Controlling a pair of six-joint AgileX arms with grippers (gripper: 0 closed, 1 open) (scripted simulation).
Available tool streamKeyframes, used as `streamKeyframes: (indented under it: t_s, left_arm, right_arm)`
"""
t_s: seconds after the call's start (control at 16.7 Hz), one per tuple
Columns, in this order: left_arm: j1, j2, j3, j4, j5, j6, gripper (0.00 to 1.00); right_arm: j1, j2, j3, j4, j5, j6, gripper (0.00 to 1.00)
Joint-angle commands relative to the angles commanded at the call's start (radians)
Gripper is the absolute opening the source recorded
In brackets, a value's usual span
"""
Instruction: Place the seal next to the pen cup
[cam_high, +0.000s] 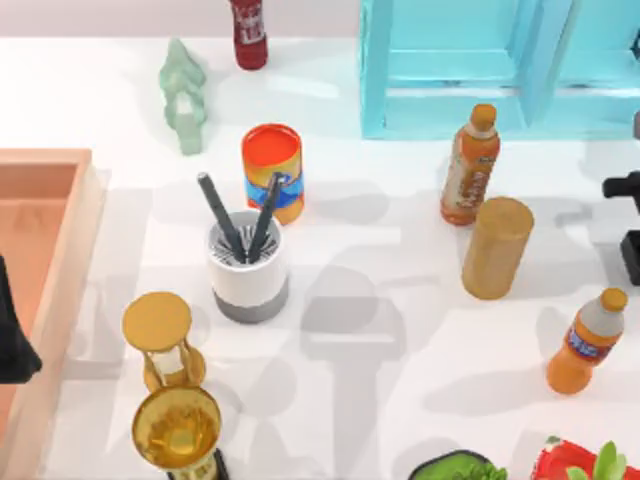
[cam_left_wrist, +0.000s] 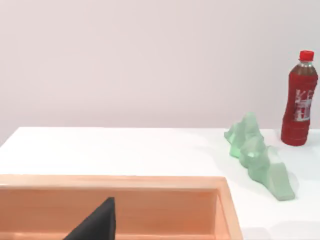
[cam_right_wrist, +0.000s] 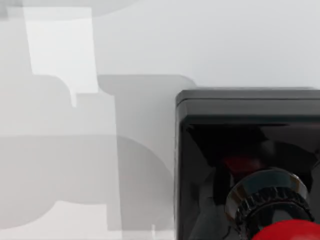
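The pen cup (cam_high: 248, 268), white with a grey base band and two dark pens, stands left of the table's middle. The seal fills the lower part of the right wrist view, very close: its black square block (cam_right_wrist: 240, 107) rests on the white table, and its glossy red knob (cam_right_wrist: 287, 231) is nearest the camera. My right arm (cam_high: 625, 187) shows as a black shape at the table's right edge, far from the cup. My left gripper (cam_high: 12, 340) hangs over the wooden tray (cam_high: 60, 200) at the left edge, and one dark finger (cam_left_wrist: 95, 224) is visible above the tray.
Around the cup stand an orange-and-blue can (cam_high: 272, 172), an hourglass (cam_high: 162, 342) and a gold trophy (cam_high: 178, 430). A tan wooden cylinder (cam_high: 495, 247) and two orange bottles (cam_high: 470, 165) (cam_high: 585, 342) stand on the right. A cyan shelf (cam_high: 500, 70), a green figurine (cam_high: 185, 95) and a red bottle (cam_high: 249, 30) are at the back.
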Motion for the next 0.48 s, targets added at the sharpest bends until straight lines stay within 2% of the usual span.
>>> streamKeyframes:
  t_s: [0.3, 0.48]
  left_arm:
    - [0.000, 0.000, 0.000, 0.000, 0.000, 0.000, 1.00]
    - [0.000, 0.000, 0.000, 0.000, 0.000, 0.000, 1.00]
  right_arm:
    - [0.002, -0.001, 0.003, -0.003, 0.001, 0.002, 0.00]
    - [0.040, 0.013, 0.072, -0.068, 0.001, 0.042, 0.00]
